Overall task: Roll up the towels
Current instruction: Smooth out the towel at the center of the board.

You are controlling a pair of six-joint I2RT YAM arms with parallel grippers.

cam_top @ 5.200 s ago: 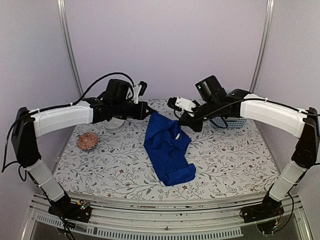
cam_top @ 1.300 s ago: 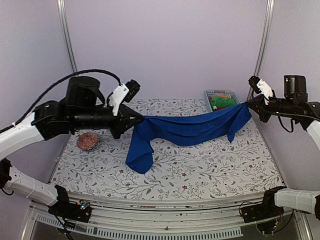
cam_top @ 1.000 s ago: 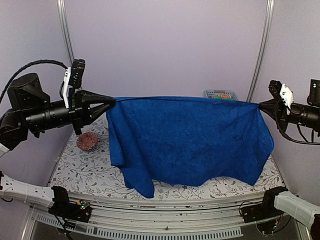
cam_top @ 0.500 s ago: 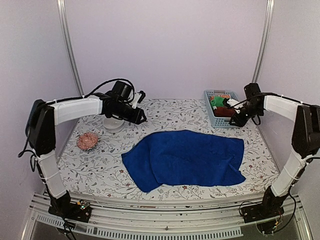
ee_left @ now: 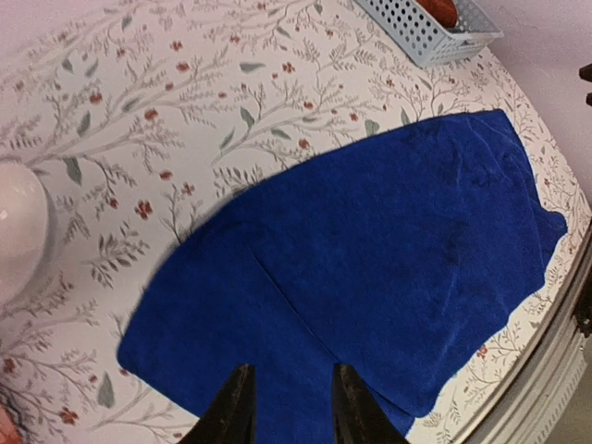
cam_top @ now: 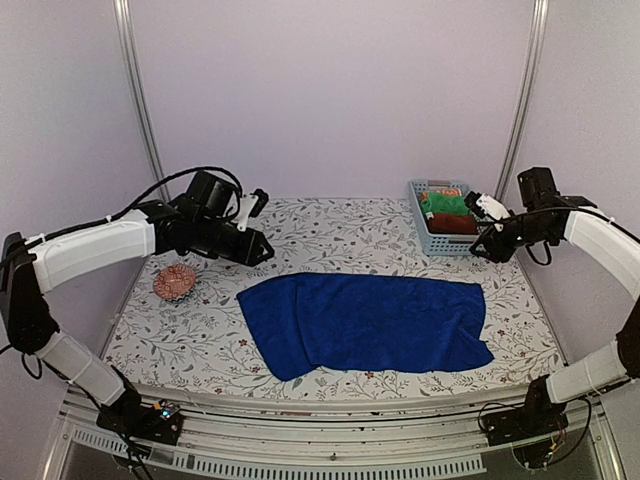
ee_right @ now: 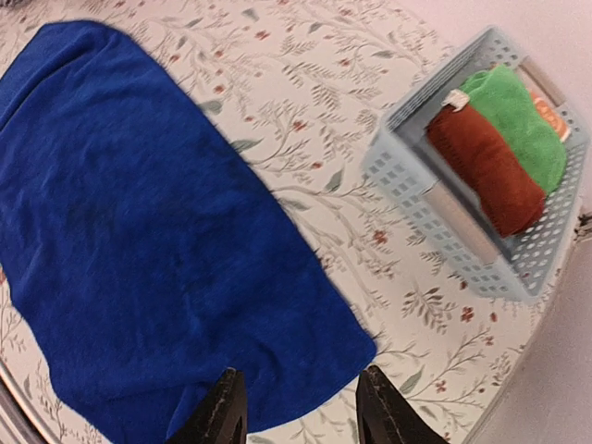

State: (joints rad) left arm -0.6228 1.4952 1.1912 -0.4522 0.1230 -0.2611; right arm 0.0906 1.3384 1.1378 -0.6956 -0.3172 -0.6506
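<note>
Blue towel (cam_top: 365,322) flat, not rolled yet. Left gripper (ee_left: 291,375), right gripper (ee_right: 298,375) empty, jaws apart. Next: pinch 3 o'clock end, roll.

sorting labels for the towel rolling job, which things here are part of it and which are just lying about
Part of the job:
- royal blue soft towel, spread flat
- dark brick-red soft towel, in the pale blue plastic basket

Just lying about:
- bright green cloth
- orange patterned cloth
- the basket itself
- reddish ridged shell-like dish
- white round dome
</note>
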